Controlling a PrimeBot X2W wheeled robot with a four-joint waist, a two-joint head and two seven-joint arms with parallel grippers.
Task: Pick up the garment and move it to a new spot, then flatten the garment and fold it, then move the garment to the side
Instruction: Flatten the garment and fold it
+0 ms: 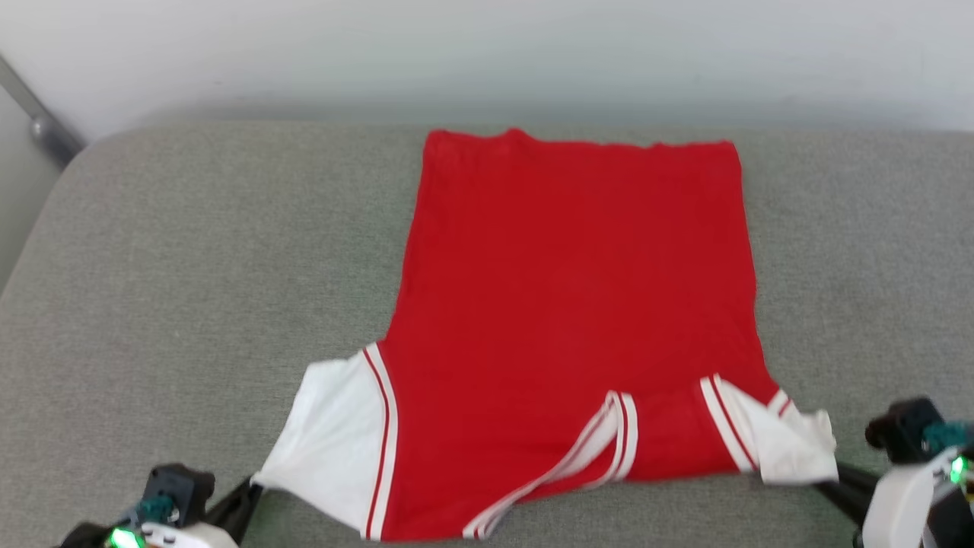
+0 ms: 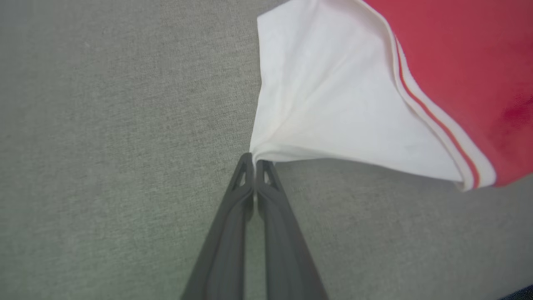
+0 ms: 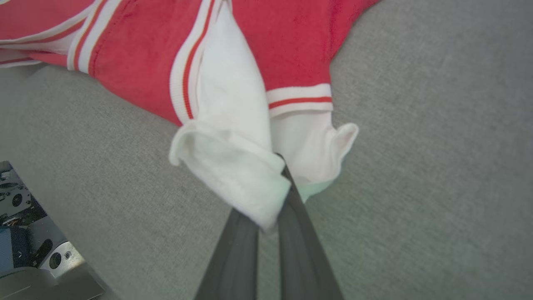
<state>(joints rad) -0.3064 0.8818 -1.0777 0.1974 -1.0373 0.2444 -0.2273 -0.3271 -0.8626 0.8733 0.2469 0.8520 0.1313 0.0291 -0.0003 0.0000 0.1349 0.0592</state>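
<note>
Left pincer (image 2: 254, 162) and right pincer (image 3: 284, 166) clenched on sleeve tips of red, white-sleeved, stripe-trimmed jersey T-shirt (image 1: 578, 289). Advise even, low outward pull to flatten.

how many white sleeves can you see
2. One sleeve at the garment's near left, pinched by the left end effector; the other sleeve, crumpled, at the near right, in the right end effector.

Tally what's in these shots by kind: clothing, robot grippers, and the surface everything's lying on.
garment: 1
grippers: 2, left gripper and right gripper
grey cushion: 1
total: 4
</note>
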